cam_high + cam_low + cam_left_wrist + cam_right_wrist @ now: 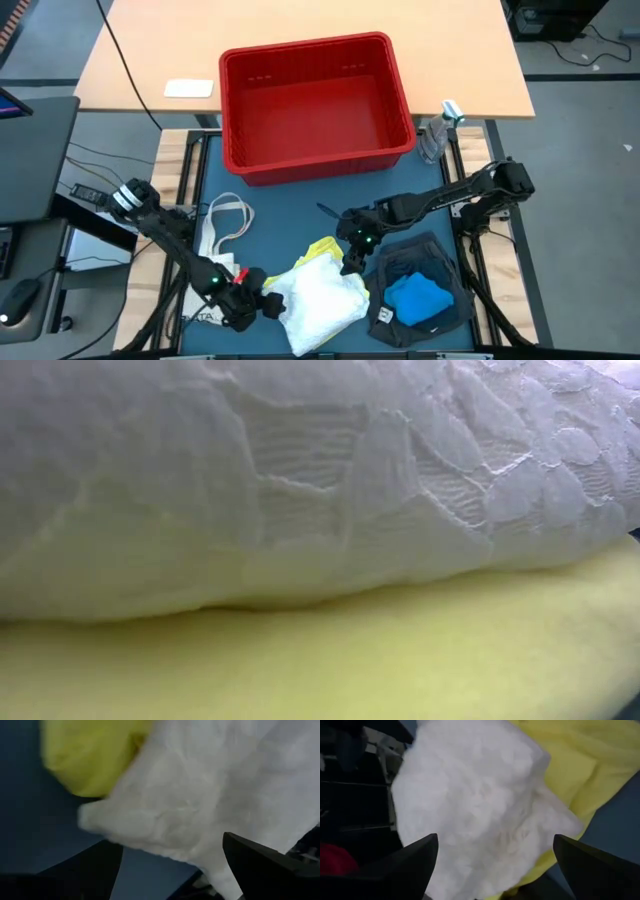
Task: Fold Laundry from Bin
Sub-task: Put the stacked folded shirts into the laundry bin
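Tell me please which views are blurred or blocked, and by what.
Low view: filled by the white textured cloth lying on the yellow cloth, too close, soft focus. Left wrist view: white cloth smeared, blurred. Right wrist view: cloth blurred too. High view: clear, showing the empty red bin.

My two arms are dark and thin, made of long black links. The left gripper [262, 303] has a small red part. The right gripper [350, 250] shows tiny green lights. My fingers [410, 865] are flat, black wedges.
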Motion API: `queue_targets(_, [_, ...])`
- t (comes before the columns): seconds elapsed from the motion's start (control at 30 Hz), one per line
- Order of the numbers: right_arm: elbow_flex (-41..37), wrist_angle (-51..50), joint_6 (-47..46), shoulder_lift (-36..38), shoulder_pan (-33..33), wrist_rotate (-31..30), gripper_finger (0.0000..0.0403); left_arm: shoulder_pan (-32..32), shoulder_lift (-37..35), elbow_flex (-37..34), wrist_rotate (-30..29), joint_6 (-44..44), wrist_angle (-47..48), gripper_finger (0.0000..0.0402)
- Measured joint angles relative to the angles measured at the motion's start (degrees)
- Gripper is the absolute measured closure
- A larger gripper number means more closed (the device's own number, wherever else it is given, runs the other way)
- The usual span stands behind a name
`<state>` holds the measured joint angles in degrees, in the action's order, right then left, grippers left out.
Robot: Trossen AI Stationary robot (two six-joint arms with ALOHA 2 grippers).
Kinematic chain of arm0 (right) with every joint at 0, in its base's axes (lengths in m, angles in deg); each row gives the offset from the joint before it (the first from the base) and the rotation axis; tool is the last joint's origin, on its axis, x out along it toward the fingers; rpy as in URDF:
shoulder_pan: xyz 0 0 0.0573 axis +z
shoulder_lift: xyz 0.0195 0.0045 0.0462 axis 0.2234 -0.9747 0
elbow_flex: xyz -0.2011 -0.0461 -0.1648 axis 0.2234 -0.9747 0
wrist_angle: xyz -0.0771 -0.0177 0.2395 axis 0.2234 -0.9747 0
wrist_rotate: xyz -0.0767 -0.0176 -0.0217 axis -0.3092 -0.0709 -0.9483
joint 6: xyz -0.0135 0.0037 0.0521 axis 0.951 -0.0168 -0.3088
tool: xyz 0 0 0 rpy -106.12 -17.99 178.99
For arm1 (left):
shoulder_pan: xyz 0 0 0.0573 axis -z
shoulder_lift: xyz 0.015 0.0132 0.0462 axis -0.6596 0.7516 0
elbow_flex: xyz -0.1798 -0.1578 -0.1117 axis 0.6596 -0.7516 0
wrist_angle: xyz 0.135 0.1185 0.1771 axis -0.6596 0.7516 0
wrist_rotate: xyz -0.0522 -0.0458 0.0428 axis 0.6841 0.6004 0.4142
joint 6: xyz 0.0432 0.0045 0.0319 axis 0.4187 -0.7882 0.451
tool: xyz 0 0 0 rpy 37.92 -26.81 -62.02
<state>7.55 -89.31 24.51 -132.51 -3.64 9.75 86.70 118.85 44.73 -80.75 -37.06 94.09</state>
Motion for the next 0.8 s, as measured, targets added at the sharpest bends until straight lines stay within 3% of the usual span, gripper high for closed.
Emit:
queue_targets(0.47, [0.0,1.0,3.7,-13.4,-1.3,5.8,0.0005,-4.6,11.8,-0.1,0.1,1.1,-16.3,0.0056])
queue_targets(0.67, [0.1,13.1,2.9,-18.4,-2.0,12.4,0.0005,-6.5,12.6,0.0,-0.4,4.6,-17.4,0.0059])
queue_targets(0.8, [0.1,20.7,0.7,-20.9,-1.5,14.3,0.0017,-7.8,12.8,0.0,-0.9,7.9,-17.0,0.0097])
